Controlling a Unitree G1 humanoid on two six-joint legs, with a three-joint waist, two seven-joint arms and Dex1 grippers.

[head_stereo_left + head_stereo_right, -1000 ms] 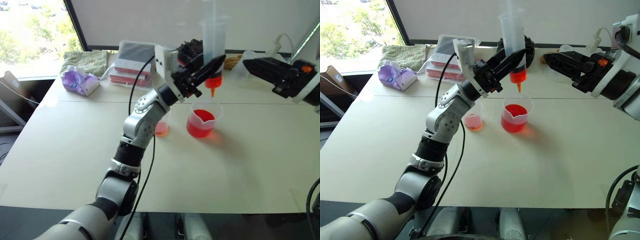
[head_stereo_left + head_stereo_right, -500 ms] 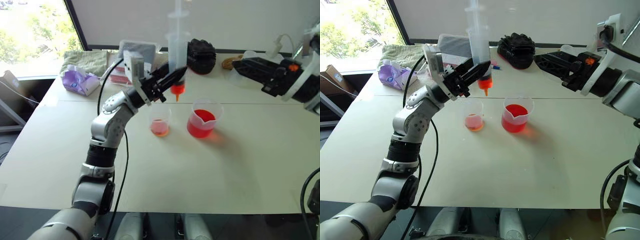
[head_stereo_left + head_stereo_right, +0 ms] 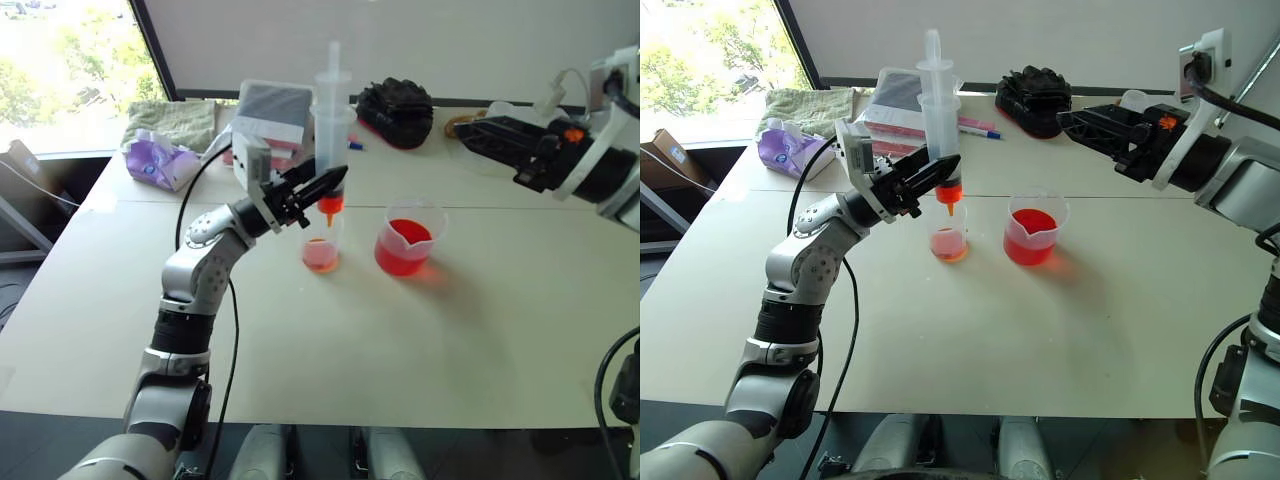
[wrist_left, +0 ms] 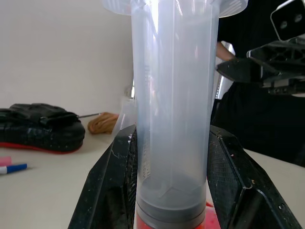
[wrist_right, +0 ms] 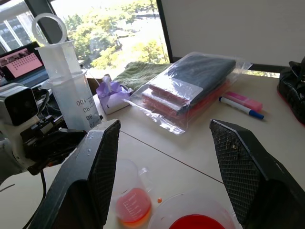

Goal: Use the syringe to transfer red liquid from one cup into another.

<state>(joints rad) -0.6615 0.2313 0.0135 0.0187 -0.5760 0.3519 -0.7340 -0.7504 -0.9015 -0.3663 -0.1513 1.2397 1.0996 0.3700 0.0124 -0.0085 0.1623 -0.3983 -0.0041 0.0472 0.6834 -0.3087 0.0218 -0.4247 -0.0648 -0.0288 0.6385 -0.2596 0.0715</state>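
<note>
**Syringe held upright over the smaller cup**

Head views: The left gripper [image 3: 940,172] is pinched on the lower barrel of the syringe [image 3: 937,130], which stands upright with its plunger drawn up and its orange tip pointing down just above the rim of the smaller cup [image 3: 948,232]. That cup holds a shallow layer of pale pink-orange liquid. Just beside it on the white table [image 3: 970,330] stands the spouted beaker [image 3: 1032,229], holding deep red liquid [image 3: 1030,222]. The right gripper [image 3: 1080,122] hangs well apart from both cups, above the far side of the table, its jaws spread and holding nothing. A bagged stack of items [image 3: 902,108], a marker pen [image 3: 978,128] and a black pouch [image 3: 1038,97] lie along the far edge.

Left wrist view: Both black fingers [image 4: 112,191] press against the clear barrel [image 4: 172,109]; the grey plunger seal sits low, with red showing beneath it.

Right wrist view: The fingers [image 5: 93,171] stand wide apart. Between them are seen the smaller cup [image 5: 131,198] and the beaker's rim [image 5: 190,220].
</note>
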